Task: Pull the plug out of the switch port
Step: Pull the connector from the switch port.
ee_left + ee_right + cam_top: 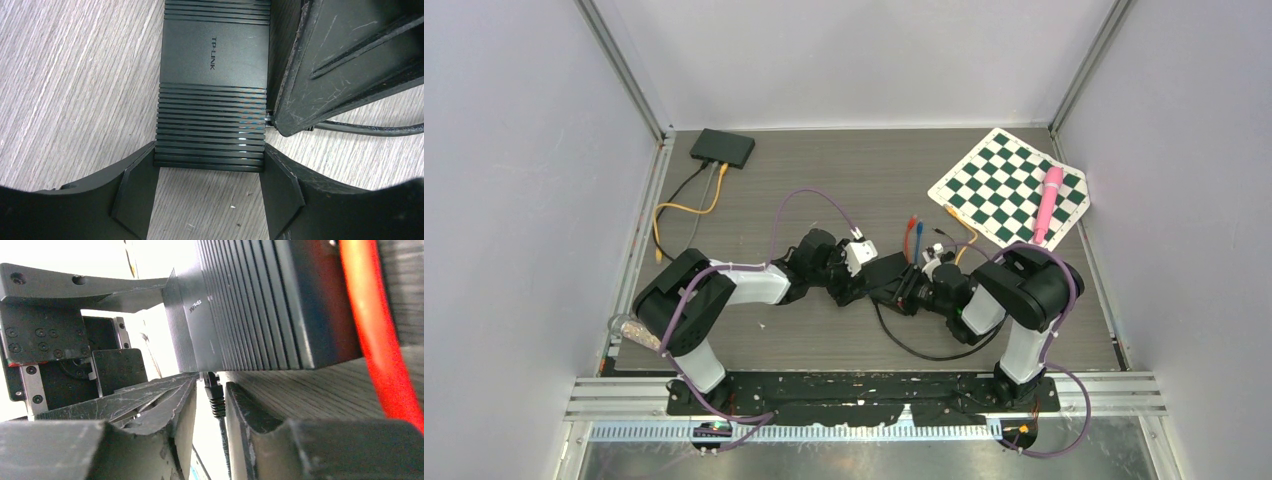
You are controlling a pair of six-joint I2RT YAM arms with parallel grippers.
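Observation:
A black TP-LINK switch (212,55) lies flat on the wood table; it shows at mid-table in the top view (886,270). My left gripper (210,150) is shut on the switch's near end, one finger against each side. A black plug (214,395) with a ribbed boot sits in the switch's side port, and its black cable (370,129) runs off over the table. My right gripper (211,385) is open, its fingers to either side of the plug, with a bright gap showing between the plug and the left finger (182,410). The plug is hidden in the top view.
A second black switch (722,148) with yellow and grey cables sits at the back left. A chequered board (1009,185) with a pink tube (1049,200) lies at the back right. Red (910,235) and blue cable ends lie just behind the grippers.

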